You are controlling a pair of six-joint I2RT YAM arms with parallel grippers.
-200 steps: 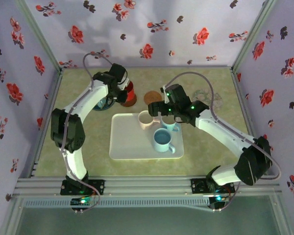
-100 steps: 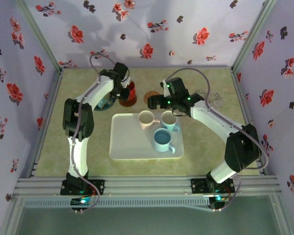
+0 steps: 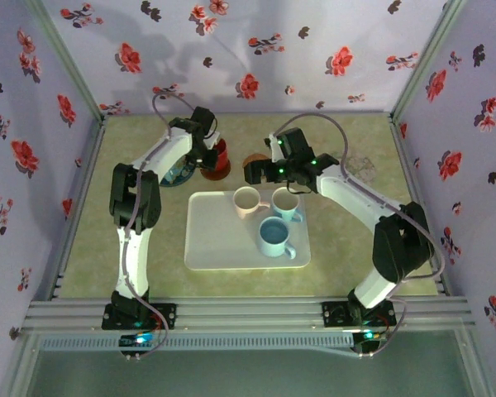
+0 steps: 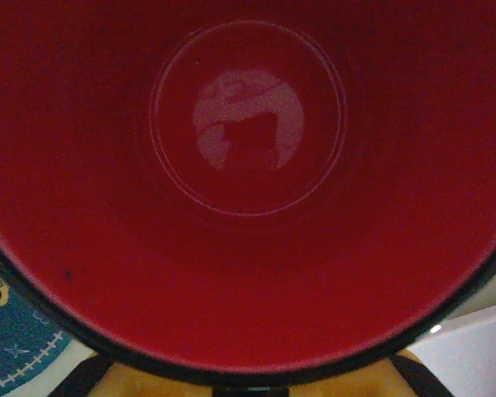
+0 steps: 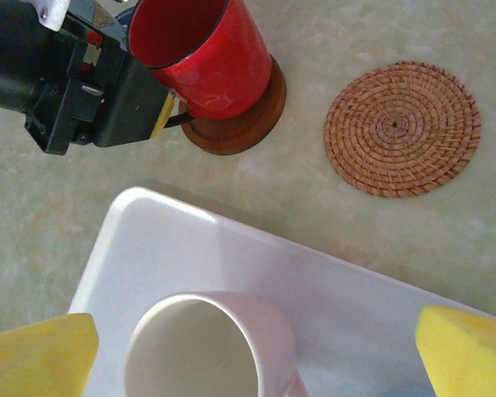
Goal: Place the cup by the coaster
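Note:
A red cup [image 5: 207,58] stands on a round brown wooden coaster [image 5: 240,124] at the far side of the table. My left gripper [image 5: 167,106] is shut on the cup's handle. The left wrist view looks straight down into the red cup [image 4: 248,165]. From above, the red cup [image 3: 218,155] and left gripper [image 3: 207,152] are left of centre. A woven straw coaster [image 5: 403,128] lies bare to the right of the cup. My right gripper [image 5: 252,356] hangs open above a pink cup [image 5: 207,347], its yellow fingertips [image 5: 37,356] spread wide, holding nothing.
A white tray [image 3: 215,240] in the middle holds the pink cup [image 3: 246,201], a light blue cup [image 3: 286,203] and a blue cup [image 3: 274,236]. A teal coaster [image 3: 177,174] lies left of the red cup. Flowered walls close in three sides.
My right gripper has moved only a little, near the woven coaster. The left arm's elbow has swung inward; the red cup has been lowered onto the wooden coaster.

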